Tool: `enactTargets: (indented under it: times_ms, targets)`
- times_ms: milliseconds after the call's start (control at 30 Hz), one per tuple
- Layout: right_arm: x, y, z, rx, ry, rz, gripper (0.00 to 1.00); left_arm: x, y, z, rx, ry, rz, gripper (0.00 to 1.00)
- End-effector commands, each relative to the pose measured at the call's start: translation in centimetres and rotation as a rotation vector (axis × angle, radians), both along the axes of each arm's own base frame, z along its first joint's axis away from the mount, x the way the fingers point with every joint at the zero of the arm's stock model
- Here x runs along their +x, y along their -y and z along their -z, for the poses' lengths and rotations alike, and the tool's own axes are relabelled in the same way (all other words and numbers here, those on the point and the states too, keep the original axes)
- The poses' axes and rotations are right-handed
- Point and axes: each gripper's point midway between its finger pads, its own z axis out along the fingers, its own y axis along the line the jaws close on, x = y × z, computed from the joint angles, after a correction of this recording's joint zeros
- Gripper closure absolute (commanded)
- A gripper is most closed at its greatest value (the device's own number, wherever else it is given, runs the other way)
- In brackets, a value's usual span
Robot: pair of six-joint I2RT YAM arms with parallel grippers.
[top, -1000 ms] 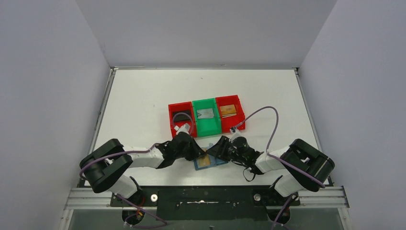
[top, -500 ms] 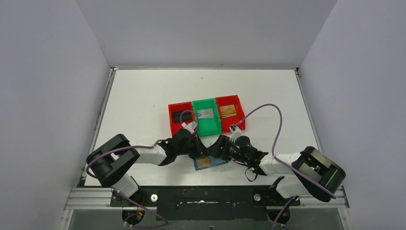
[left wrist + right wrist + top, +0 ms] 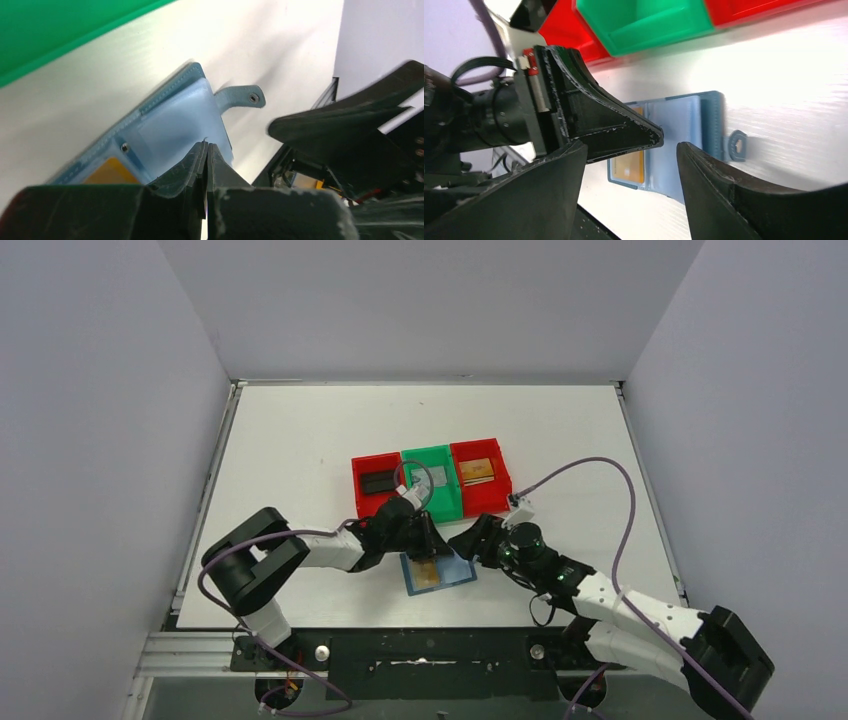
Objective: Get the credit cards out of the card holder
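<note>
Black left pincer (image 3: 206,146) closed; right pincer (image 3: 630,149) wide, empty.

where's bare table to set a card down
Bare: the table behind the bins, and left of them. Crowded: the near middle, where the left gripper and right gripper sit at the card holder.

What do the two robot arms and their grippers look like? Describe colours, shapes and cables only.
The left arm and right arm have white links and bulky black joint housings. Each carries a loose purple cable ending in a small white connector near the wrist. The left gripper and right gripper have black, wedge-shaped fingers with scuffed, pale-speckled edges.
</note>
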Motion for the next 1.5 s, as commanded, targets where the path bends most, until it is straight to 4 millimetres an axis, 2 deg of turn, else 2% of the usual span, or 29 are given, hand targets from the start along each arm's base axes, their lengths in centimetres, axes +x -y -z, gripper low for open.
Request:
enactTargets:
  times_ms: [0,67,133,233,333,433,533,600,667,733,833,900,1067,1467]
  targets:
    - [1.3,3.1,-0.8,-0.072,0.04,0.144,0.37,0.4,1.7,0.1,0.022,0.025,0.054,1.0]
    - [1.1,3.0,-1.1,-0.051,0.041,0.133,0.43,0.2,1.8,0.7,0.058,0.021,0.064,1.0]
    - [0.9,2.4,-1.4,-0.03,0.038,0.106,0.47,0.4,1.6,0.5,0.089,0.04,0.038,1.0]
    - [0.8,1.4,-1.8,-0.012,0.036,0.064,0.53,1.0,1.0,-1.8,0.072,0.109,-0.022,1.0]
    - [0.8,0.4,-2.3,0.015,0.045,0.021,0.56,1.8,-0.7,-3.8,0.096,0.159,-0.105,1.0]
    - [0.8,-0.5,-2.6,0.034,0.053,-0.021,0.54,2.2,-3.0,-4.8,0.128,0.193,-0.189,0.92]
    - [0.7,-1.5,-3.0,0.042,0.059,-0.068,0.54,1.6,-5.2,-4.9,0.117,0.189,-0.224,0.78]
    - [0.6,-2.1,-2.9,0.024,0.059,-0.105,0.5,1.4,-6.6,-5.4,0.101,0.191,-0.267,0.65]
    - [0.7,-2.7,-1.8,-0.021,0.029,-0.134,0.48,1.0,-7.8,-5.6,0.086,0.192,-0.297,0.61]
    - [0.6,-3.3,-1.2,-0.049,0.007,-0.16,0.5,0.3,-8.9,-5.2,0.08,0.183,-0.312,0.54]
    - [0.1,-4.6,-0.6,-0.05,-0.008,-0.198,0.53,-0.8,-9.7,-4.9,0.063,0.167,-0.304,0.53]
    - [-0.1,-5.3,0.1,-0.053,-0.032,-0.216,0.57,-1.3,-9.8,-5.0,0.044,0.164,-0.292,0.53]
    - [-0.6,-6.3,1.9,-0.057,-0.081,-0.258,0.63,-1.9,-8.6,-5.6,-0.001,0.177,-0.215,0.53]
    - [-1.4,-6.2,4.7,-0.05,-0.159,-0.248,0.69,-1.9,-6.3,-3.4,0.053,0.132,-0.108,0.57]
